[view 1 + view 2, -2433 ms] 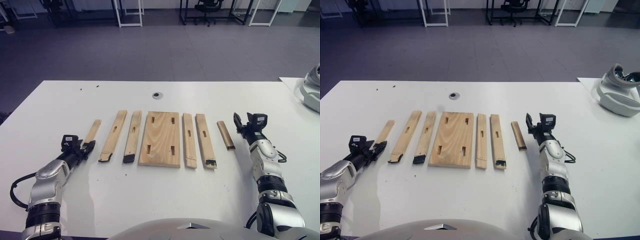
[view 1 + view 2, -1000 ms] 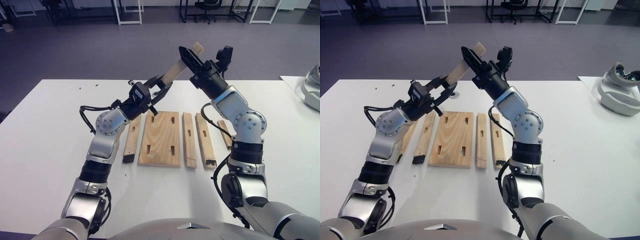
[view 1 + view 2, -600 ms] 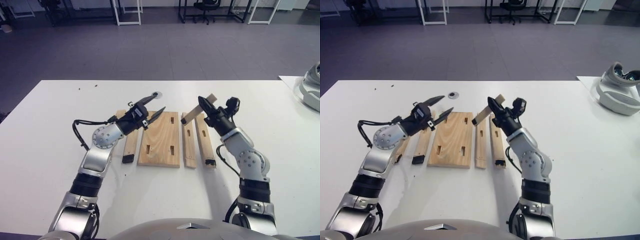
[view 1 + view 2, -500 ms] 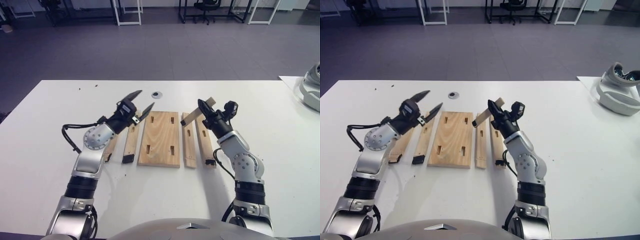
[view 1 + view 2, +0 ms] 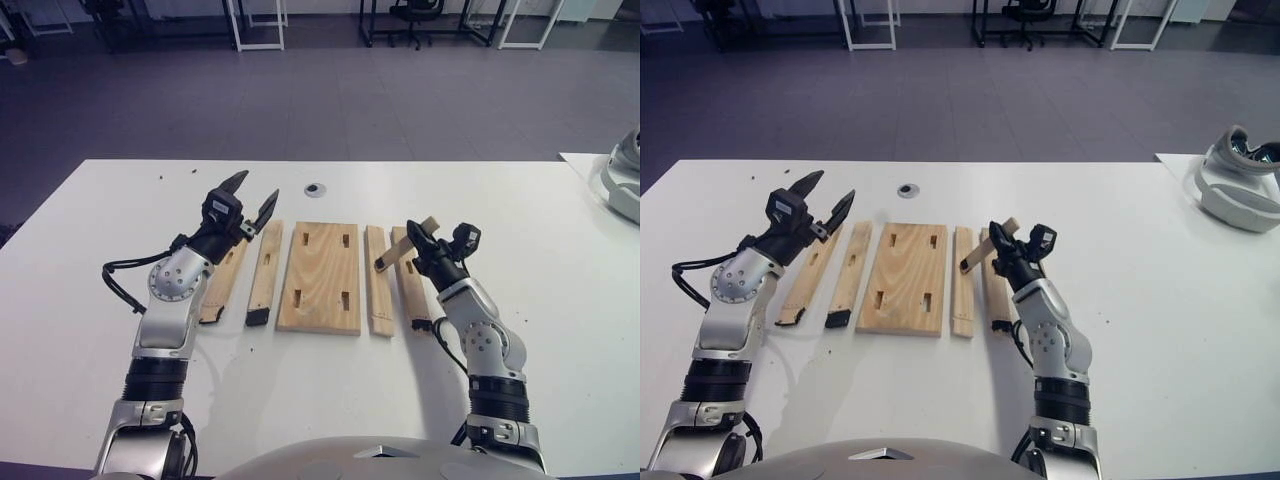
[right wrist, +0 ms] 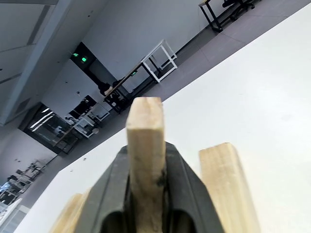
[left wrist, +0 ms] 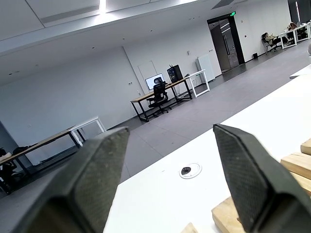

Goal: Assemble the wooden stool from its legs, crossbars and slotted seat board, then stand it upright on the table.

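Note:
The slotted seat board (image 5: 320, 275) lies flat mid-table. Two legs (image 5: 265, 270) lie to its left and two legs (image 5: 378, 280) to its right. My left gripper (image 5: 255, 188) hovers open above the far ends of the left legs, nothing between its fingers (image 7: 99, 179). My right gripper (image 5: 413, 240) is shut on a short crossbar (image 5: 405, 248), held tilted just above the far ends of the right legs. In the right wrist view the crossbar (image 6: 145, 145) sits clamped between the jaws, with a leg end (image 6: 223, 179) beside it.
A round cable grommet (image 5: 316, 190) sits in the white table (image 5: 120, 200) behind the board. A white headset (image 5: 1238, 180) lies at the far right. Bare tabletop stretches in front of the parts.
My left gripper swung left, away from the board, still open. My right gripper came down and a little right with the crossbar, after both arms had been raised high a second ago.

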Robot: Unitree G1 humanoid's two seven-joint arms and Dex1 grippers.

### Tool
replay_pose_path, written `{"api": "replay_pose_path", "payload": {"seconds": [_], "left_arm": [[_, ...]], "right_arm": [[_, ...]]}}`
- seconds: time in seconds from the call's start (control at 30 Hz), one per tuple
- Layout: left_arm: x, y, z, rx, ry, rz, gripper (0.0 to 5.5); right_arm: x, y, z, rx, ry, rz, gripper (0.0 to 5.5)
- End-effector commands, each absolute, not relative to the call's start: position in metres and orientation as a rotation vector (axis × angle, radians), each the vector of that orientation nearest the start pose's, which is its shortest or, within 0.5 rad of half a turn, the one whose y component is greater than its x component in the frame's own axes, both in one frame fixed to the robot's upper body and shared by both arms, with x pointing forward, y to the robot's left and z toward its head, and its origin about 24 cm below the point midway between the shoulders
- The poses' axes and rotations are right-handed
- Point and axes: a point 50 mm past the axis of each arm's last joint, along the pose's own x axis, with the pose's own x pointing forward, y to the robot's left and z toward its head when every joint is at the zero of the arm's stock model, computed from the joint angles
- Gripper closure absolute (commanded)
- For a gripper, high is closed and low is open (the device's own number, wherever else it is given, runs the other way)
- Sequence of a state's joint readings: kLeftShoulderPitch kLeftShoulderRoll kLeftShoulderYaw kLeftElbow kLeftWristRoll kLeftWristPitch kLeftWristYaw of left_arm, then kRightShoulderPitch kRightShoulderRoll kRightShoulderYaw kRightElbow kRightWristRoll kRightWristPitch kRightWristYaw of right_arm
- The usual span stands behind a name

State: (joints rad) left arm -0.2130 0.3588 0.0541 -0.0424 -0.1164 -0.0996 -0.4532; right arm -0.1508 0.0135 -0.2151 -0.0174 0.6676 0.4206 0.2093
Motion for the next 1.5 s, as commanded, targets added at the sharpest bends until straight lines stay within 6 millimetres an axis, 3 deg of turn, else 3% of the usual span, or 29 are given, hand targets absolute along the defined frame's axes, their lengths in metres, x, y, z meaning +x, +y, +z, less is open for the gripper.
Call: {"api": "replay_pose_path", "payload": {"seconds": [0.03, 0.13, 0.37, 0.47, 0.7, 0.97, 1.13, 1.47, 1.5], "left_arm": [[0.283, 0.187, 0.126, 0.314, -0.291, -0.439, 2.32], [0.283, 0.187, 0.126, 0.317, -0.289, -0.437, 2.32], [0.281, 0.19, 0.124, 0.325, -0.284, -0.421, 2.32], [0.281, 0.19, 0.124, 0.328, -0.282, -0.415, 2.32], [0.28, 0.191, 0.12, 0.342, -0.267, -0.414, 2.32], [0.279, 0.191, 0.117, 0.346, -0.256, -0.408, 2.32], [0.28, 0.191, 0.116, 0.349, -0.259, -0.402, 2.32], [0.278, 0.193, 0.113, 0.35, -0.253, -0.385, 2.32], [0.279, 0.192, 0.113, 0.348, -0.254, -0.386, 2.32]], "right_arm": [[0.279, -0.151, 0.051, 0.695, 0.158, 0.222, 5.1], [0.278, -0.149, 0.049, 0.619, 0.179, 0.229, 5.1], [0.274, -0.153, 0.052, 0.241, 0.149, 0.271, 5.1], [0.271, -0.154, 0.039, 0.13, 0.179, 0.293, 5.1], [0.254, -0.166, -0.003, 0.051, 0.318, 0.358, 5.1], [0.271, -0.156, 0.038, 0.089, 0.115, 0.436, 5.1], [0.274, -0.148, 0.055, 0.084, 0.072, 0.485, 4.05], [0.241, -0.168, 0.047, 0.019, 0.44, 0.501, 2.07], [0.237, -0.169, 0.046, 0.01, 0.469, 0.5, 2.07]]}}
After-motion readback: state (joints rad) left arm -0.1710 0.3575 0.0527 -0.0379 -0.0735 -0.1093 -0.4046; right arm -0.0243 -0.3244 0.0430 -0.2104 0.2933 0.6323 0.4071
